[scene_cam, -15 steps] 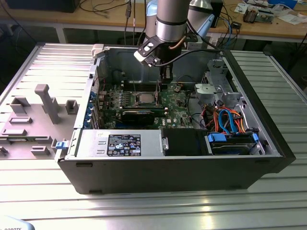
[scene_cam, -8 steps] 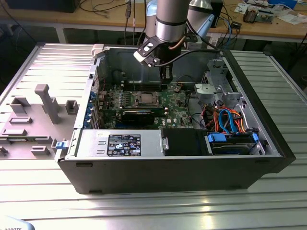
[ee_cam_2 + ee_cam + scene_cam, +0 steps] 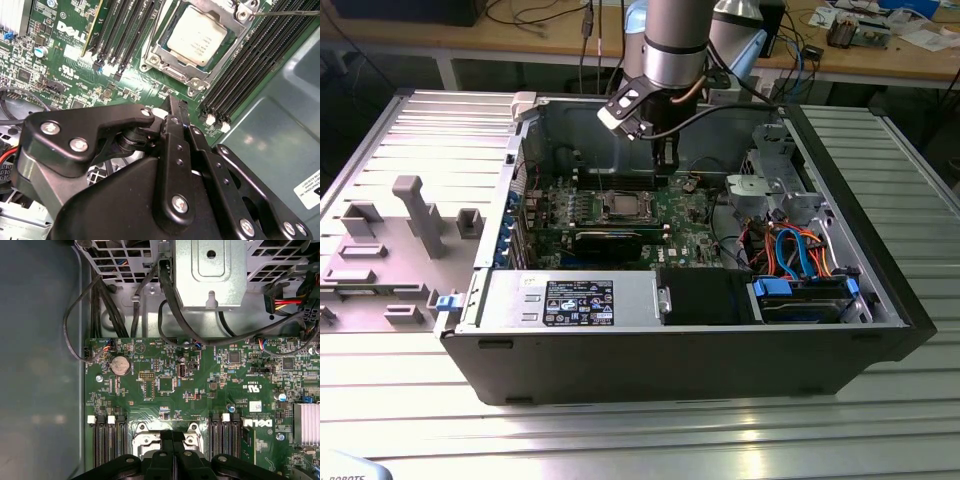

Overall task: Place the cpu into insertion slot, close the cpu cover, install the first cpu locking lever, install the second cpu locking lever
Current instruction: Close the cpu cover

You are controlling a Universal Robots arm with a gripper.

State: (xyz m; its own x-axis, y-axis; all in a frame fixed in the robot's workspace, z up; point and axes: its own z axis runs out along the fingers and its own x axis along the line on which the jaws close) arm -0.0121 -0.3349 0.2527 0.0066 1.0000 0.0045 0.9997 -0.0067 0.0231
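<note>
Silver-grey, the cpu (image 3: 196,36) sits in the insertion slot (image 3: 218,57) just beyond our claw's (image 3: 175,107) tips, and the cpu cover (image 3: 161,50) lies flat around it. We see the claw's fingers (image 3: 167,440) pressed together with nothing between them. Memory slots (image 3: 245,65) flank the socket to either side of the claw, on the green motherboard (image 3: 65,60).

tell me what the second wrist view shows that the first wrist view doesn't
Second wrist view: the cpu seated, the cpu cover framing it. First wrist view: a coin cell battery, a metal drive cage and black cables. Both wrist views: the gripper, memory slots, the green motherboard.
</note>
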